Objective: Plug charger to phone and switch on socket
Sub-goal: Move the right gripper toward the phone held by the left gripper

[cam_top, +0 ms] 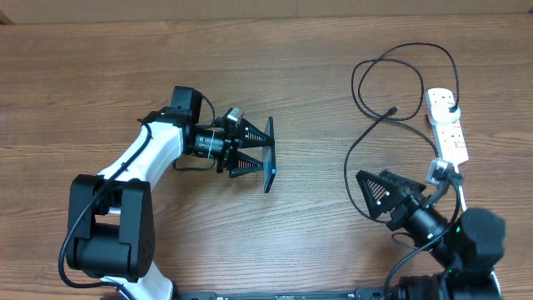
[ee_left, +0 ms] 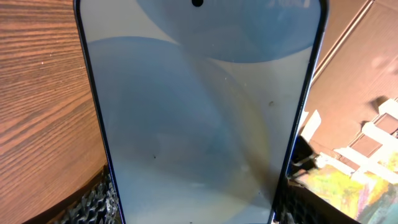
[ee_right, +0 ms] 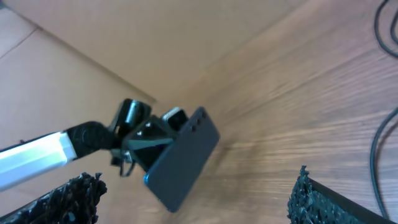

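Bare wooden tabletop. At its centre the left claw pinches the phone on edge. The right claw, spread and empty, sits at 4 o'clock. The charger tip lies at 2 o'clock near the socket; handing over the phone looks next.

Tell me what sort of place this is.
Probably a robot test bench: a left arm and right arm at a wood-grain table, cardboard along its far edge, with a phone, charger and socket as props.
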Robot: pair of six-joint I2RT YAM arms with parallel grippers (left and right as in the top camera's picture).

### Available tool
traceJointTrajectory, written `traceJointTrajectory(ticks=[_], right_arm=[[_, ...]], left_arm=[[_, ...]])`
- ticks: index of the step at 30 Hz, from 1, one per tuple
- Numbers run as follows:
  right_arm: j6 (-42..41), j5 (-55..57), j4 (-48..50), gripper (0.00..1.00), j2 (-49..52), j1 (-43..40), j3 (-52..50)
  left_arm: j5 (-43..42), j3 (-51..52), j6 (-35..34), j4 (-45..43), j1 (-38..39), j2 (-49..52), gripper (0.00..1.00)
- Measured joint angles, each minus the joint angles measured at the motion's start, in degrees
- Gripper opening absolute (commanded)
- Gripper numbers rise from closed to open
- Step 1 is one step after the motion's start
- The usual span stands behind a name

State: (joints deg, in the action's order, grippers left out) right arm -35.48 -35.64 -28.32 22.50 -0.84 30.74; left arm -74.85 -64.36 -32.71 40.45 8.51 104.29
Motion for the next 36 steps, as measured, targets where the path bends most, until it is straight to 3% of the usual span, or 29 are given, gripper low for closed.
traceJointTrajectory(ticks=[5,11,20,24,31,36], right_arm=[[3.67,0.13,-4.96,0.99,8.94,5.46,9.33],[5.62,8.50,-8.57,0.99,15.69,19.58,15.13],[0.85,37.90,-9.84,1.00,19.76,50.82,15.21],[-0.83,47.82,-6.60,0.99,23.39,59.63,15.23],[-1.97,50.77,1.84,1.00,32.68,64.08,15.26],[-0.20,52.06,4.11,0.78,39.01,64.26,15.26]], left_arm=[[0.00,0.00,0.00,-0.04,0.00,0.00,0.63],[-0.02,0.00,0.00,-0.02,0.00,0.00,0.63],[-0.02,0.00,-0.22,-0.02,0.00,0.00,0.63],[-0.02,0.00,-0.22,-0.04,0.00,0.00,0.63],[-0.09,0.00,-0.22,-0.02,0.00,0.00,0.63],[-0.13,0.00,-0.22,-0.02,0.00,0.00,0.63]])
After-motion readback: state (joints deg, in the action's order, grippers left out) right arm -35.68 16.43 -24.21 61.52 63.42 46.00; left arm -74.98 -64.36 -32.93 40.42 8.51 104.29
